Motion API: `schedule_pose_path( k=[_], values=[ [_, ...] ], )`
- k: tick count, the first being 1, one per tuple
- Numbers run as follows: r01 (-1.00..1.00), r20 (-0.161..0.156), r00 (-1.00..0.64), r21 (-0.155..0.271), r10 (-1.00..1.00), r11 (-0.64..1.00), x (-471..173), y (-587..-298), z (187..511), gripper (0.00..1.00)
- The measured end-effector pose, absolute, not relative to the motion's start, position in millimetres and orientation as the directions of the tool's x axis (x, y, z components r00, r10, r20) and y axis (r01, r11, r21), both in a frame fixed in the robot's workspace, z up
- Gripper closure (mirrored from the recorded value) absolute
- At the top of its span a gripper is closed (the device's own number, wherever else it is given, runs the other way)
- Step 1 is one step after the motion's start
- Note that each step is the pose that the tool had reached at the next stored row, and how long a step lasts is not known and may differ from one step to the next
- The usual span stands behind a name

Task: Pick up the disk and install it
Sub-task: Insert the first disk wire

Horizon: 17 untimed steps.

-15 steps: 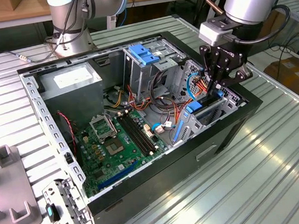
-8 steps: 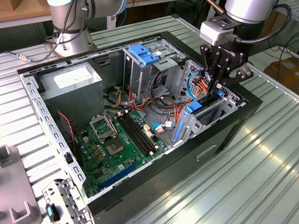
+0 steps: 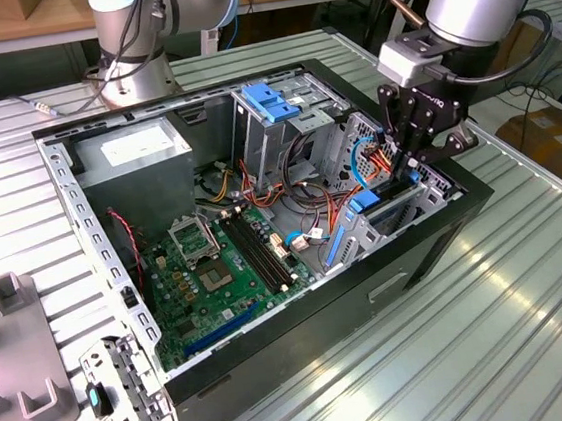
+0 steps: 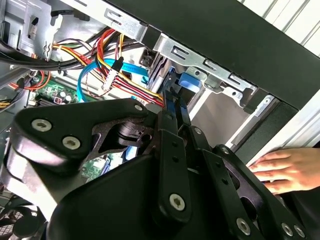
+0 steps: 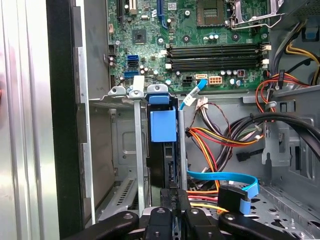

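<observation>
Disk (image 5: 164,165) stands on edge in cage slot (image 5: 141,150), long axis vertical, frame centre; gripper (image 5: 172,197) pinched onto its near end; cables crowd beside

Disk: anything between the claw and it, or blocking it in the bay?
Nothing visible. The claw sits right at the disk's rear edge, and the disk stands upright in the grey cage slot. The blue cable and wire bundle lie beside it.

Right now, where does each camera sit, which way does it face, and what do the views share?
Exterior view: off the arm, looking down at the open computer case; the arm and gripper show.
First wrist view: on the arm, facing into the case past the disk toward the motherboard.
Second wrist view: behind the gripper linkage; a person's hand shows.
Shared: gripper, blue cable.
</observation>
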<state>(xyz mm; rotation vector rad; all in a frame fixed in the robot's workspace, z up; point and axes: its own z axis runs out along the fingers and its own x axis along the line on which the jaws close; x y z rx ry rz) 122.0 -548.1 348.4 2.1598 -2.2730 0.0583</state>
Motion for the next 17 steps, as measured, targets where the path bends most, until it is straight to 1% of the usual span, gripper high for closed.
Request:
schedule_pose_path(
  k=[17],
  values=[
    [-0.998, 0.021, -0.051, -0.023, -0.998, 0.051, 121.9, -550.2, 344.2, 0.84]
  ],
)
